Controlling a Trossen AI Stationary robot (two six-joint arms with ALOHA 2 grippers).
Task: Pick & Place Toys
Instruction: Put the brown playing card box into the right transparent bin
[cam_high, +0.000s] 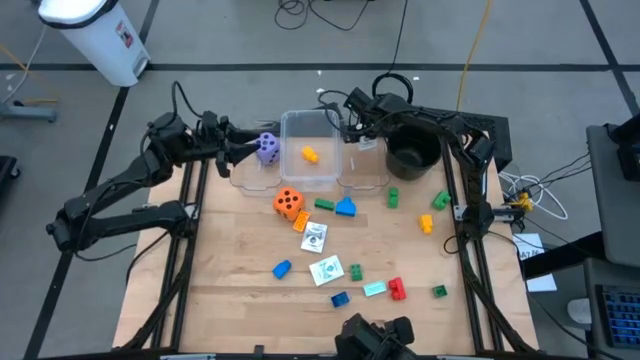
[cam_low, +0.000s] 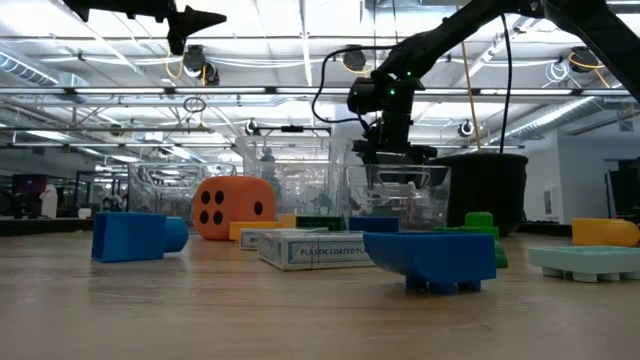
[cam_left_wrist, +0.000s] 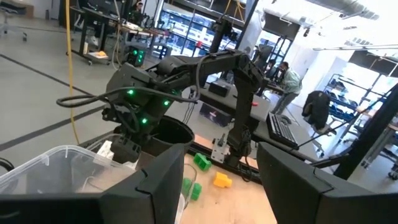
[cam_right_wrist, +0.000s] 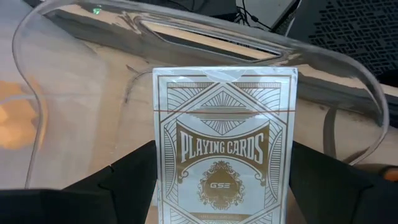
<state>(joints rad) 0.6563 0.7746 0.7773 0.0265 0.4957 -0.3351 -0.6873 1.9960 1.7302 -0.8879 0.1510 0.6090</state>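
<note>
While our right hand (cam_right_wrist: 224, 186) hangs over the rim of a clear tub (cam_right_wrist: 205, 31) at the far side of the counter (cam_high: 240, 250), its fingers are clamped on a white pack of playing cards (cam_right_wrist: 225, 155), held upright above the tub's floor. Our left hand (cam_high: 243, 152) is raised beside another clear tub (cam_high: 310, 150), with nothing between its fingers. An orange piece (cam_high: 310, 155) lies inside that tub. The orange die (cam_high: 289, 203) sits on the counter just in front of the tubs, and the red, green, blue, yellow and teal blocks and two printed cards are scattered across the near half. A black pot (cam_high: 412, 156) stands beside our right arm.
</note>
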